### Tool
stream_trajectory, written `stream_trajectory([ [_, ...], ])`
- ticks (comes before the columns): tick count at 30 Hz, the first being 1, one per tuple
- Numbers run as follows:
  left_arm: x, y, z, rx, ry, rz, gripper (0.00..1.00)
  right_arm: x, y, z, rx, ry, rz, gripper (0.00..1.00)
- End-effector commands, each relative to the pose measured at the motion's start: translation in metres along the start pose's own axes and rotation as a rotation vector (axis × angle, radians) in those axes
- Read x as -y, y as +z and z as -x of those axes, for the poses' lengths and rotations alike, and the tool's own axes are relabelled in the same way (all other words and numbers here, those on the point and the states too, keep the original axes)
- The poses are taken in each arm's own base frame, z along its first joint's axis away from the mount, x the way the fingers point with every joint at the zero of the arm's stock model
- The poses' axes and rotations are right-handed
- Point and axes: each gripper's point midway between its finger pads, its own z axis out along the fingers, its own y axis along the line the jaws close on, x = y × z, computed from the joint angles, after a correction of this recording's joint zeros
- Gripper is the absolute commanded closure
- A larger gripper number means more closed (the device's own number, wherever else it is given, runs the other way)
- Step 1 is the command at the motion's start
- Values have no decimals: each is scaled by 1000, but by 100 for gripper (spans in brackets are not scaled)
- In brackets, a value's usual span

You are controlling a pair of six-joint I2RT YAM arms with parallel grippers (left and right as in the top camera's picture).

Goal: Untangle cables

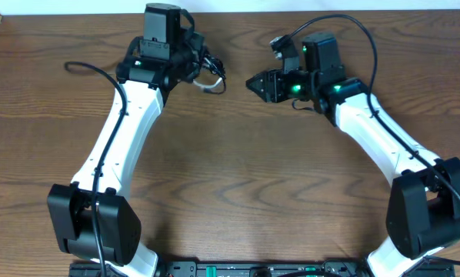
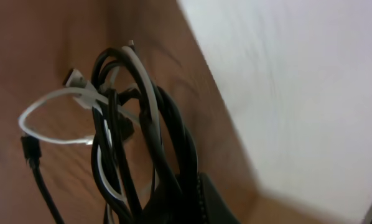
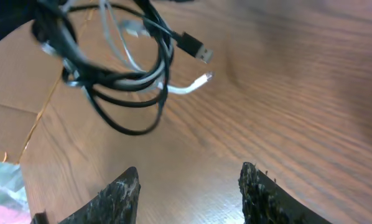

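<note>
Two left fingers [image 2: 201, 202] are clamped on the cables [image 2: 127, 124]. In the left wrist view they are seen only as a dark edge at the bottom, and the bundle extends away from them. The black cable [image 2: 173, 134] is looped several times, and the white cable [image 2: 55, 99] is threaded through it. The right fingers [image 3: 122, 198] are held apart, with nothing between them, over bare counter [image 3: 285, 93]. The right wrist view shows the free ends together: a black plug [image 3: 195, 46] is seen just above a white plug [image 3: 201, 78], beyond the fingertips. Only the overhead view shows both arms. There the bundle is seen hanging at the left fingers near the far edge, and the right fingers are pointed at it, near but apart.
</note>
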Motion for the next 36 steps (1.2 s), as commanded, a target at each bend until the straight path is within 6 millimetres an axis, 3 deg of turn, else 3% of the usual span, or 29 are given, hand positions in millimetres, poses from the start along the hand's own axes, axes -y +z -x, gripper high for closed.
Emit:
stream_trajectory([
  [1, 27, -12, -37, -176, 505, -173, 93, -4, -14, 12, 33, -34, 29, 51],
  [6, 32, -27, -78, -356, 841, -361, 93, -11, -19, 20, 53, -61, 97, 52],
  [11, 15, -31, -89, -418, 969, -361, 92, -26, -29, 29, 80, -101, 211, 57],
  [14, 16, -41, -104, -478, 1060, -459, 92, -22, -34, 35, 97, -72, 214, 68],
  [17, 20, -55, -120, -544, 1123, -591, 93, -9, -42, 42, 118, -42, 194, 71],
  [25, 20, -58, -122, -559, 1121, -608, 92, 29, -62, 41, 119, 15, 125, 67],
  [30, 23, -58, -122, -565, 1069, -595, 92, 29, -56, 16, 34, -43, 113, 64],
  [36, 24, -57, -121, -569, 1036, -587, 93, 24, -49, 3, -12, -78, 114, 64],
])
